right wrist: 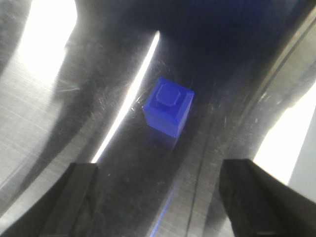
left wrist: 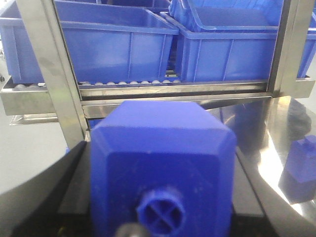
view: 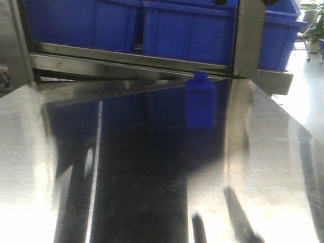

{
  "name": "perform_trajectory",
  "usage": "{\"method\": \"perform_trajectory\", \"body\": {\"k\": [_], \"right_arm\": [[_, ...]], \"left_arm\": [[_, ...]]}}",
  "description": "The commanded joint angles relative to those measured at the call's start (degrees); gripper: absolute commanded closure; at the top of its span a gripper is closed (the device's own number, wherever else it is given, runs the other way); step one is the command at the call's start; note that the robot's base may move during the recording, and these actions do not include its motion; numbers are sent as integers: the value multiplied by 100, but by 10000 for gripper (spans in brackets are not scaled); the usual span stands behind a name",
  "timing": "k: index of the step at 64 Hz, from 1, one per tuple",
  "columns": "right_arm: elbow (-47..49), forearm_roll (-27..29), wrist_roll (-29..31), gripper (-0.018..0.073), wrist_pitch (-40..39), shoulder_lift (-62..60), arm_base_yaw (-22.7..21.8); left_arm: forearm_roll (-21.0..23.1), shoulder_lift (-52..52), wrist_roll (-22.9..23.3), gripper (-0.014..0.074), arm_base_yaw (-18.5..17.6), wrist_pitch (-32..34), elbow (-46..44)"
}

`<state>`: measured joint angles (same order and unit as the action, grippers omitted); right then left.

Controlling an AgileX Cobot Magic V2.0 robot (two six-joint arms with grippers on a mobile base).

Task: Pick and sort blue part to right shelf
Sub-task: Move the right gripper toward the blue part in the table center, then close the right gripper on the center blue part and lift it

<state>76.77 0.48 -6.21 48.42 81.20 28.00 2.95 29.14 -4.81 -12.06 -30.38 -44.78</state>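
Note:
A blue bottle-shaped part (view: 200, 101) stands upright on the steel table (view: 152, 177), near the shelf's front rail. The right wrist view shows it from above (right wrist: 168, 106), cap up. My right gripper (right wrist: 158, 197) hangs open above the table, short of that part, with both black fingers (right wrist: 74, 197) wide apart and nothing between them. My left gripper (left wrist: 160, 197) is shut on a second blue part (left wrist: 163, 148), which fills the left wrist view with its round cap toward the camera. The standing part also shows at the right edge of that view (left wrist: 302, 165). Only my right gripper's fingertips show in the front view, at the top edge.
Large blue bins (view: 202, 30) sit on a roller shelf behind the table, and show in the left wrist view (left wrist: 118, 49) too. Steel uprights (view: 248, 40) frame the shelf. The shelf's front rail (view: 126, 63) runs just behind the standing part.

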Motion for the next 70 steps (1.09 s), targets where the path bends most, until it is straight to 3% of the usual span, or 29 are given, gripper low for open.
{"method": "perform_trajectory", "body": {"k": [1, 12, 30, 70], "right_arm": [[652, -48, -268, -43, -169, 297, -32], [1312, -89, -909, -43, -143, 1106, -32], [2126, -489, -1321, -43, 657, 2269, -61], [2324, -117, -1354, -15, 1148, 3323, -201]], "left_arm": [[93, 19, 7, 229, -49, 561, -172], [122, 19, 7, 229, -49, 561, -172], [122, 19, 7, 229, -49, 561, -172], [122, 19, 7, 229, -49, 518, -172]]}}
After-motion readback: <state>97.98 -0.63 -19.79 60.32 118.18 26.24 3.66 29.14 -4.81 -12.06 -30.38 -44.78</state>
